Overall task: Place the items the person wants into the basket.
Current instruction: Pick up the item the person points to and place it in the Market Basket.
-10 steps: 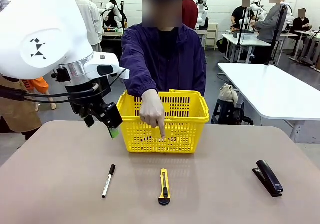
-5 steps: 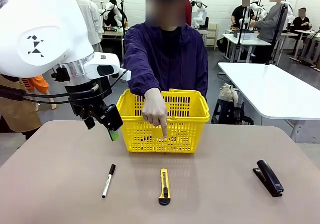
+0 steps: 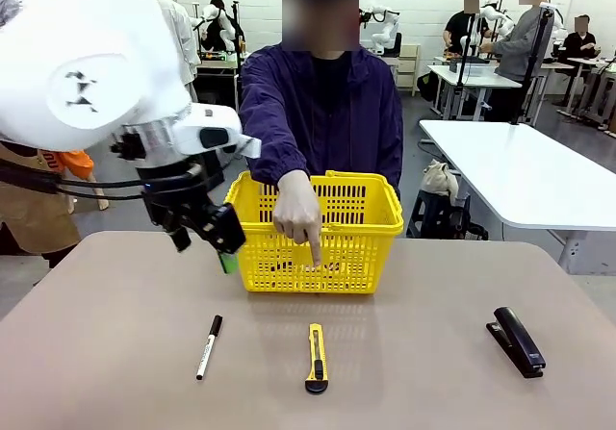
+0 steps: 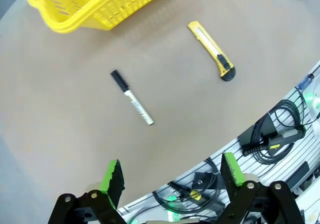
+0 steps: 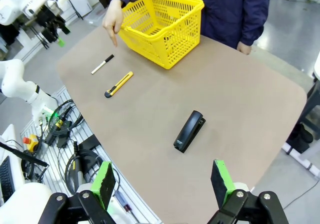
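My left tool (image 4: 171,166) hangs wide open and empty. Over the last second it has drifted slightly toward the near-left corner of the basket (image 3: 356,228). My right tool (image 5: 162,176) is also spread wide, holding nothing. The utility knife (image 3: 316,358) lies flat on the desk (image 3: 433,392), between the white marker (image 3: 208,346) and the stapler (image 3: 517,341). The person's hand (image 3: 296,214) keeps pointing down at it, so I judge the knife is wanted next. Through the basket's mesh I cannot tell what lies inside.
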